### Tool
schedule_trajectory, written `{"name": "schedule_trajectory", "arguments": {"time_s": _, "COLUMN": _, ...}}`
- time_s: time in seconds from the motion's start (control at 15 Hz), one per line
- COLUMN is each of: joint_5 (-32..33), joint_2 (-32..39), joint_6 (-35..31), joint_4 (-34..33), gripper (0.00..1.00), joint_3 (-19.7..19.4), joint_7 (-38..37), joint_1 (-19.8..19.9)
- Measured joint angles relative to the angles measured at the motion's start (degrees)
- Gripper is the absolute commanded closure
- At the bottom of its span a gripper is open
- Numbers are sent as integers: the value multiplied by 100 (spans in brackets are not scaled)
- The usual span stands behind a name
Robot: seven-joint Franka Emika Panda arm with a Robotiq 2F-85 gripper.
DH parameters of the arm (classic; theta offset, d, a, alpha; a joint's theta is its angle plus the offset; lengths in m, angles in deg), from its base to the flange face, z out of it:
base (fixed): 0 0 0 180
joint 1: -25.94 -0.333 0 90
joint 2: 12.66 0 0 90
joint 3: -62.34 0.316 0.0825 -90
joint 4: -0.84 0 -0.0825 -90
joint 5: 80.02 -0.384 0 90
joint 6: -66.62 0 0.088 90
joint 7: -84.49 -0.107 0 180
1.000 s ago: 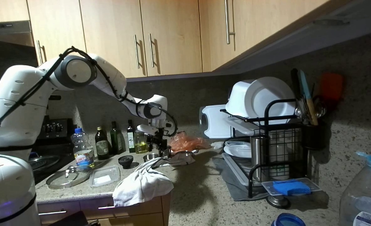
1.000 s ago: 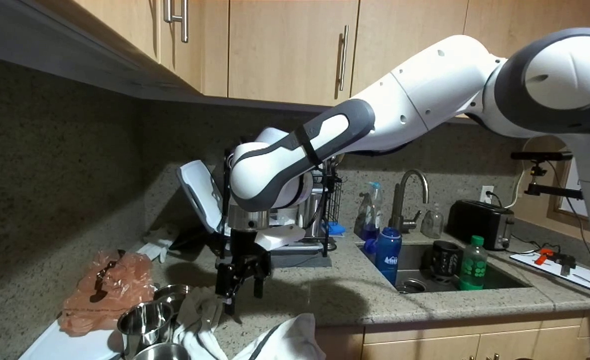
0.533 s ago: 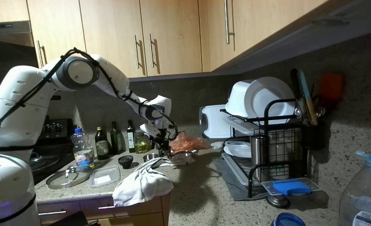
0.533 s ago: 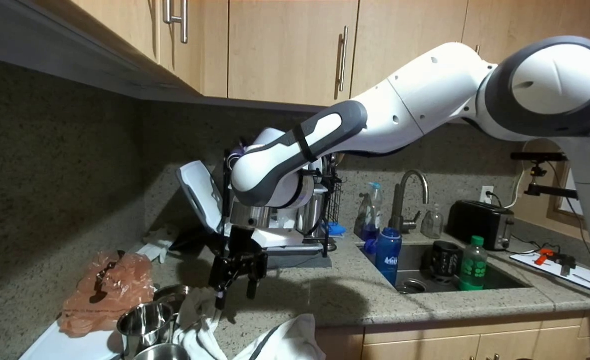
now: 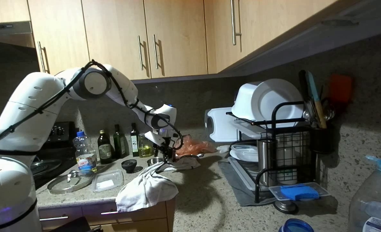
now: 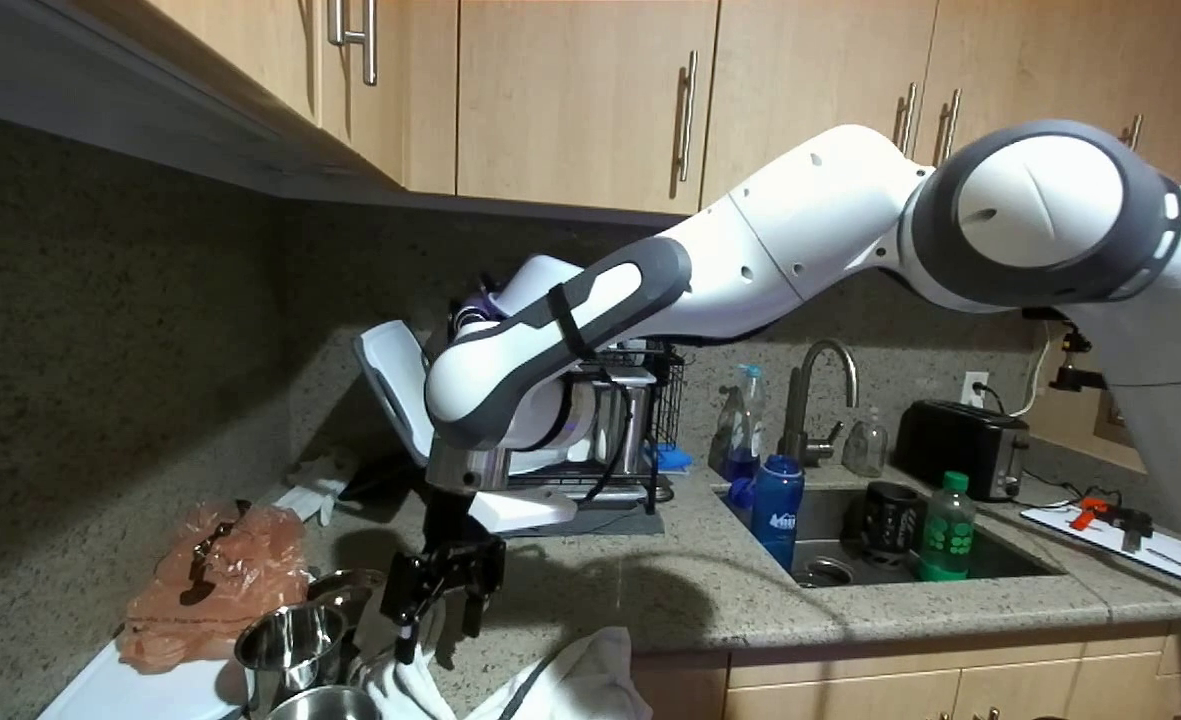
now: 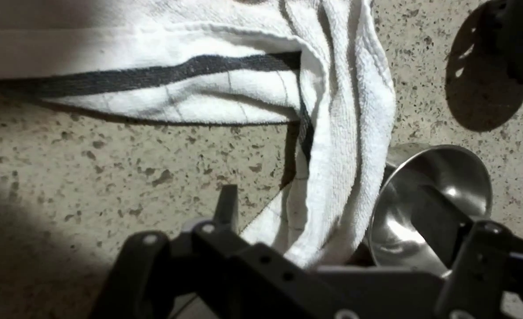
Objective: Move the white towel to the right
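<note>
We find the gripper (image 6: 438, 640) pointing down at the countertop (image 7: 124, 177), jaws spread wide and grasping nothing. In the wrist view, one finger (image 7: 229, 206) stands over the stone just beside a folded strip of the white towel (image 7: 341, 133); the opposite finger stands over the mouth of a stainless-steel pot (image 7: 458, 181). The strip lies between the two. Whether either finger touches cloth or metal, we cannot tell.

Against one second earlier, we record the gripper lower and closer to the pots in an exterior view, with the elbow of the robot arm (image 6: 800, 220) dropped. The jaw spread matches, and the towel lies as it did.

We note in an exterior view that the towel's broad, bunched end hangs over the front edge of the countertop, before the wooden drawers (image 5: 145, 222), while its narrower part runs back toward the pots. An orange plastic bag (image 6: 215, 590) lies just beside the pots, on the side away from the gripper. Open room extends across the countertop between the towel and the black dish rack (image 5: 287, 130), as far as the grey mat (image 5: 234, 180) beneath the rack.
</note>
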Motion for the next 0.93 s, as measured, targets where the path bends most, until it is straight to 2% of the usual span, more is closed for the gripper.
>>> {"name": "schedule_trajectory", "arguments": {"time_s": 0.2, "joint_5": 194, "joint_2": 308, "joint_6": 4, "joint_4": -266, "gripper": 0, "joint_3": 0, "joint_7": -104, "joint_1": -109}}
{"name": "schedule_trajectory", "arguments": {"time_s": 0.27, "joint_5": 258, "joint_2": 401, "joint_6": 5, "joint_4": -350, "gripper": 7, "joint_3": -1, "joint_7": -144, "joint_1": -136}}
{"name": "schedule_trajectory", "arguments": {"time_s": 0.33, "joint_5": 334, "joint_2": 483, "joint_6": 5, "joint_4": -426, "gripper": 26, "joint_3": -6, "joint_7": -206, "joint_1": -162}}
{"name": "schedule_trajectory", "arguments": {"time_s": 0.47, "joint_5": 460, "joint_2": 620, "joint_6": 6, "joint_4": -557, "gripper": 31, "joint_3": -7, "joint_7": -263, "joint_1": -196}}
{"name": "schedule_trajectory", "arguments": {"time_s": 0.93, "joint_5": 624, "joint_2": 849, "joint_6": 8, "joint_4": -827, "gripper": 84, "joint_3": -17, "joint_7": -347, "joint_1": -251}}
